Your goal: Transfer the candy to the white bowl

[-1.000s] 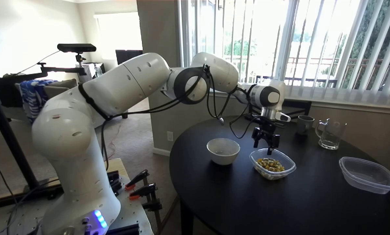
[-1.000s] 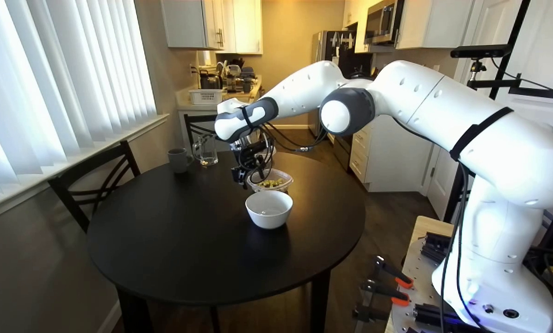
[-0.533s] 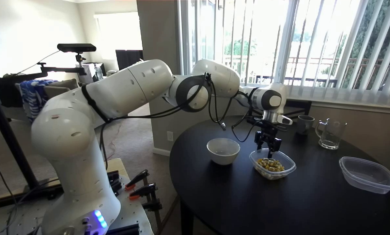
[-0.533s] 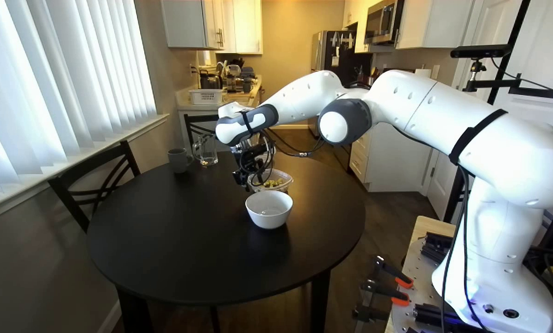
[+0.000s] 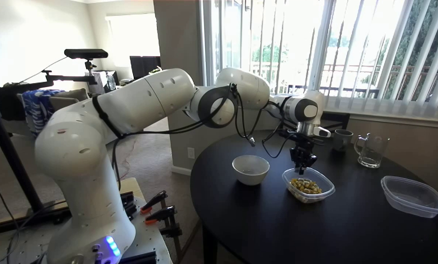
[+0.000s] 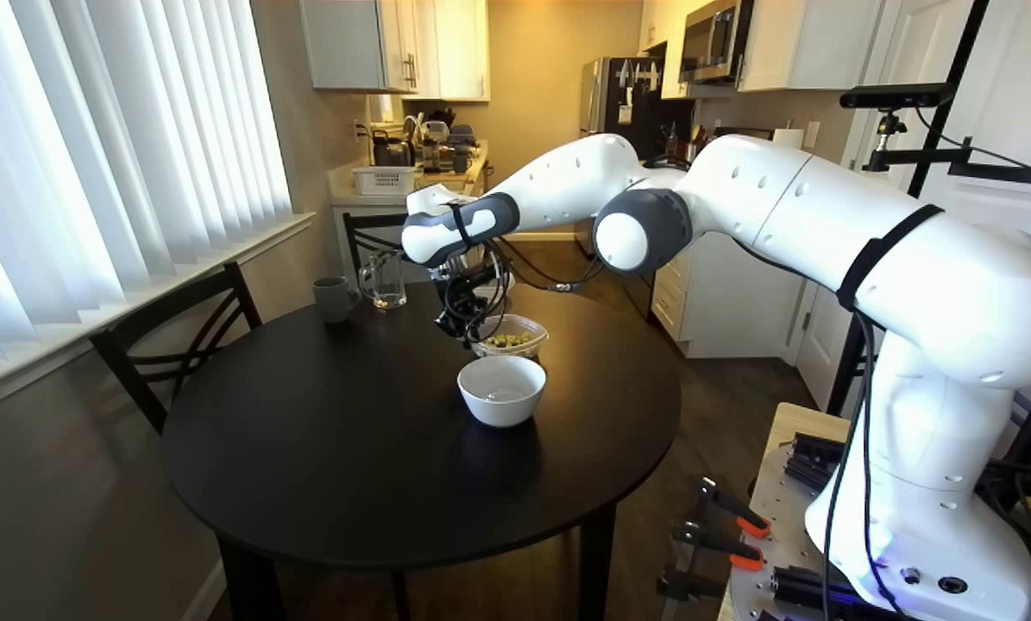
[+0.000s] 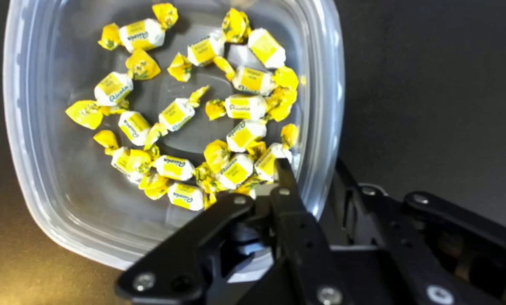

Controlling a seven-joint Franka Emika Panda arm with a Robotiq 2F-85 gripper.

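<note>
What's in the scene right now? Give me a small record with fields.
gripper: closing on the rim of the clear tub, one finger inside, one outside; not yet clamped
candy: yellow-and-white wrapped pieces, all seen in that container
white bowl: upright, near the container, not touching it; no candy visible inside
other items: second tub, glass mug, gray mug
surface: round dark table
transfer: not yet done

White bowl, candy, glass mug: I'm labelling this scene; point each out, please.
White bowl [image 6: 502, 414], in an exterior view: outer wall.
Candy [image 7: 176, 114], in the wrist view: one piece's wrapper.
Glass mug [image 5: 373, 151], in an exterior view: clear body.
</note>
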